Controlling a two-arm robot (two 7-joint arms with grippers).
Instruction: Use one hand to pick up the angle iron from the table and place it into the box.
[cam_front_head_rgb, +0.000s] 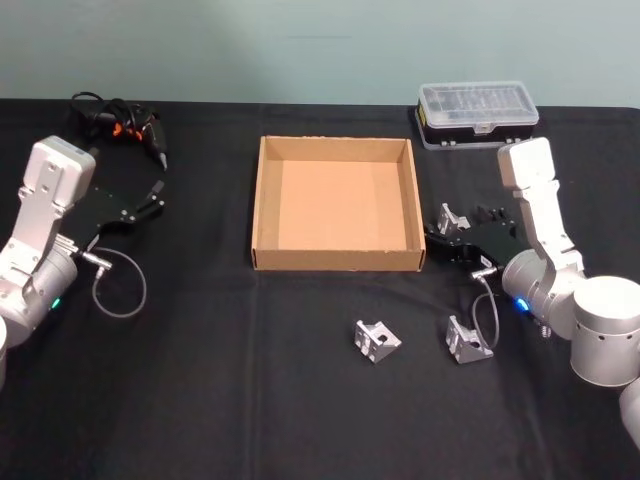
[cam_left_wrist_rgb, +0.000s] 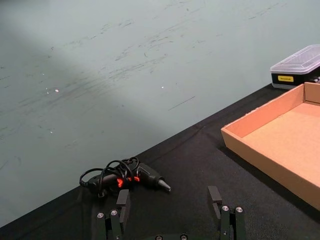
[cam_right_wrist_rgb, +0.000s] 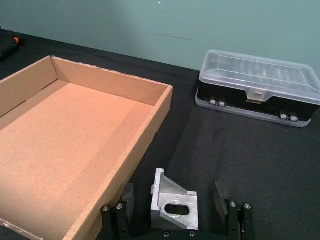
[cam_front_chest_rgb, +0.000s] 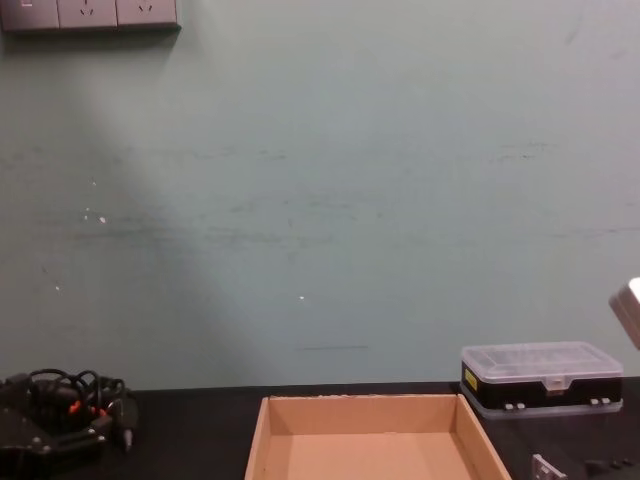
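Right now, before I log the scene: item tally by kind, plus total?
Angle irons: 3 (one between the open right gripper fingers, two on the table)
Cardboard box: 1
Plastic case: 1
Corded tool: 1
Total: 6

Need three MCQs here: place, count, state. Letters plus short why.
1. Where is the plastic case? A on the table, beyond the box's far right corner; B at its front edge; C at its left edge.
2. How many angle irons are there? A one; B two; C three.
3. The left gripper is: A shut on a cable; B open, holding nothing; C shut on a screw.
A: it stands behind that corner. C: two lie before the box, a third angle iron sits between the right gripper's fingers. B: its fingers stand apart.
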